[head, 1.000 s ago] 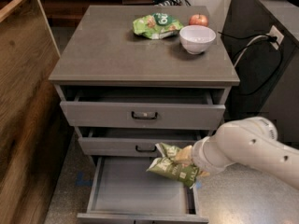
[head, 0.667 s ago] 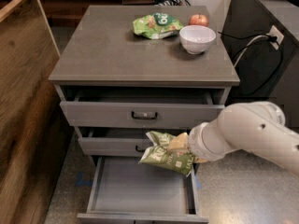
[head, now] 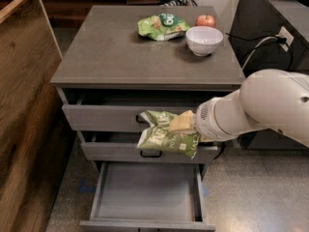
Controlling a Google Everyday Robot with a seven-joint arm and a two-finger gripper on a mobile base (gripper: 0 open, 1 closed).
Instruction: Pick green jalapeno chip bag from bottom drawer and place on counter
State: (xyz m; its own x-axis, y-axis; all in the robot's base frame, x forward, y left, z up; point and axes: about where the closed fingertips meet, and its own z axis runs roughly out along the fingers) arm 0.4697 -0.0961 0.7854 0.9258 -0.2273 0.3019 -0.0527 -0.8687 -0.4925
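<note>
The green jalapeno chip bag (head: 166,137), olive-green with white lettering, hangs crumpled in the air in front of the two upper drawers. My gripper (head: 177,123) is shut on the bag's upper right part; a tan finger (head: 181,122) shows over it. The white arm (head: 260,108) reaches in from the right. The bottom drawer (head: 147,192) is pulled open below, with a bare grey floor. The counter (head: 120,47) is the grey cabinet top, above and behind the bag.
On the counter's far side lie a brighter lime-green bag (head: 161,26), a white bowl (head: 204,40) and a red apple (head: 205,21). A wooden panel (head: 24,110) stands at the left. A dark cabinet with a wall socket (head: 285,36) and cable is at the right.
My gripper has lifted the chip bag up and to the left, from just above the open bottom drawer to the height of the top drawer's front.
</note>
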